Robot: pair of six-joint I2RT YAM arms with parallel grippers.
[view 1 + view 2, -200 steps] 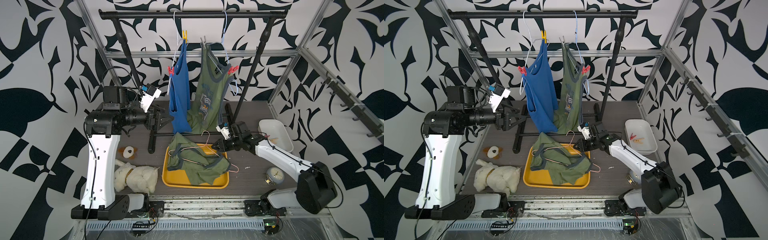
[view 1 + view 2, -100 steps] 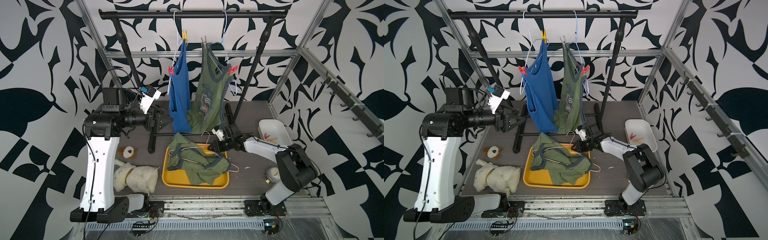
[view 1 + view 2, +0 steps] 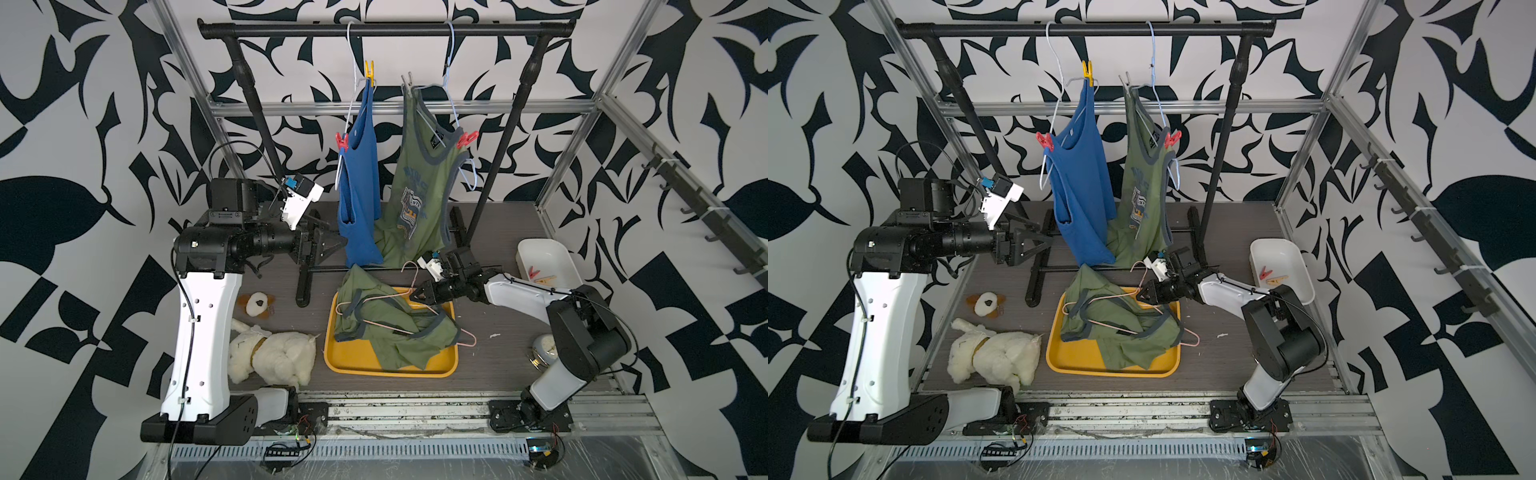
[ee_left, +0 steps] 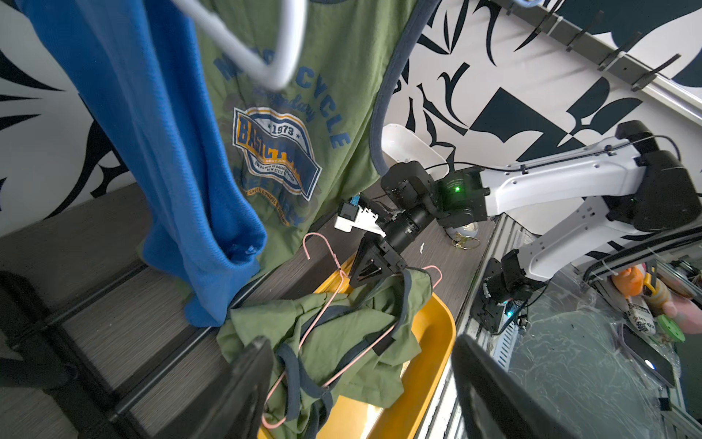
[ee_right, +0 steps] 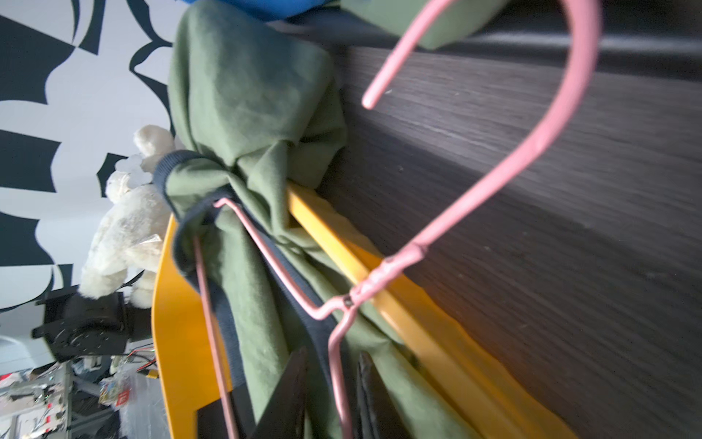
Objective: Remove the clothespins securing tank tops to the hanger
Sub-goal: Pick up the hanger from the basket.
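Observation:
A blue tank top (image 3: 361, 199) hangs from the rail on a white hanger, held by a yellow clothespin (image 3: 369, 71) and a red one (image 3: 341, 140). Beside it an olive printed tank top (image 3: 419, 195) carries a grey clothespin (image 3: 407, 81) and a red one (image 3: 467, 139). Another olive tank top (image 3: 390, 320) lies crumpled on a pink hanger (image 3: 386, 297) in the tray. My right gripper (image 5: 332, 353) straddles the pink wire just below its twisted neck, jaws narrow with gaps either side. My left gripper (image 3: 338, 243) stands open and empty beside the blue top's hem.
The yellow tray (image 3: 357, 365) sits at front centre. A white bin (image 3: 540, 249) at the right holds a red and a wooden clothespin. A plush dog (image 3: 270, 353) and a small toy (image 3: 257, 303) lie at the left, a clock (image 3: 544, 347) at the right. The rack's base bars cross the table.
My right arm has reached left over the tray's corner, and its jaws have narrowed around the pink hanger's wire. The left arm has barely moved.

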